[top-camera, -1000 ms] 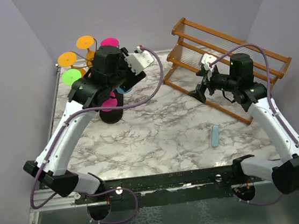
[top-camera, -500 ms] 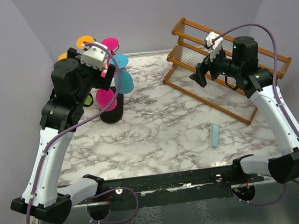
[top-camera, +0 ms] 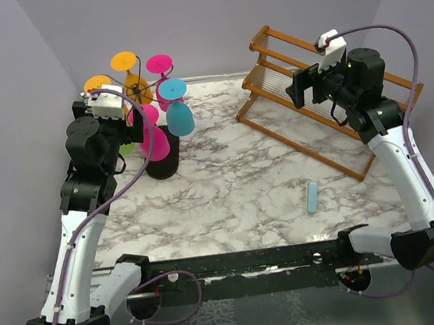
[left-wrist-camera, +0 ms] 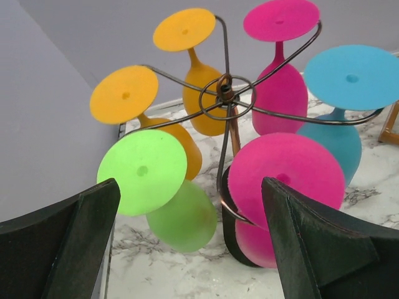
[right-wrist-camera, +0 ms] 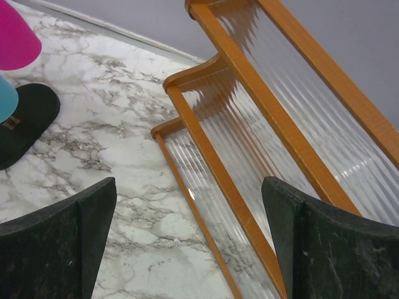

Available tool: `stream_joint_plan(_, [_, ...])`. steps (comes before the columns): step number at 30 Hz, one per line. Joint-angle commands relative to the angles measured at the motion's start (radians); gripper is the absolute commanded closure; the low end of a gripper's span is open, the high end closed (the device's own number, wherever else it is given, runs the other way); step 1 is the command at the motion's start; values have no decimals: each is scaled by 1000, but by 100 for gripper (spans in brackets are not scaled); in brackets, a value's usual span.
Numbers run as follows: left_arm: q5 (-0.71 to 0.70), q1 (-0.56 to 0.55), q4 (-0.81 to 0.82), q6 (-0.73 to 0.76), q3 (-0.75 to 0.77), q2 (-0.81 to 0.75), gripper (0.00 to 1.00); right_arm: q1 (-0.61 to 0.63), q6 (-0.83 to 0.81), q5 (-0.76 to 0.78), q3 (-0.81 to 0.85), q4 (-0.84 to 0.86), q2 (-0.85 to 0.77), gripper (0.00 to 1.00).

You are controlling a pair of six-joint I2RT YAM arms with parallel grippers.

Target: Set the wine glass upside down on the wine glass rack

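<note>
Left gripper point(left-wrist-camera: 190, 187), jaws spread and empty, faced the upright wine glass rack point(left-wrist-camera: 225, 99) just ahead; right gripper point(right-wrist-camera: 189, 184), likewise spread, stood well apart.

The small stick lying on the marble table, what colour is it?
Light blue; the stick shows best in the top external view.

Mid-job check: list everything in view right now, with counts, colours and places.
wine glass rack: 1, dark wire, back left of table
orange glasses: 2, orange, hung upside down on rack
pink glasses: 2, pink, hung upside down on rack
blue glass: 1, blue, hung upside down on rack
green glass: 1, green, hung upside down on rack
wooden rack: 1, brown, back right
small bar: 1, light blue, front right
table: 1, white-grey marble
left gripper: 1, black, open, empty, facing wire rack
right gripper: 1, black, open, empty, by wooden rack
</note>
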Motion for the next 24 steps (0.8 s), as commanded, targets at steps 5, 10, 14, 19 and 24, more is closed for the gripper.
stream_joint_plan(5, [159, 75, 55, -82, -12, -98, 1, -7, -52, 94, -41, 74, -148, 0])
stream_joint_plan(10, [129, 98, -11, -60, 16, -122, 1, -7, -127, 83, -70, 57, -230, 0])
stream_joint_plan(14, [86, 122, -19, -46, -8, -144, 1, -7, -179, 93, -132, 75, -315, 0])
stream_joint_plan(19, [73, 147, -11, -43, -45, -147, 1, -7, -204, 115, -198, 93, -410, 0])
stream_joint_plan(24, [69, 162, -29, -56, -59, -148, 1, -15, -202, 109, -231, 73, -449, 0])
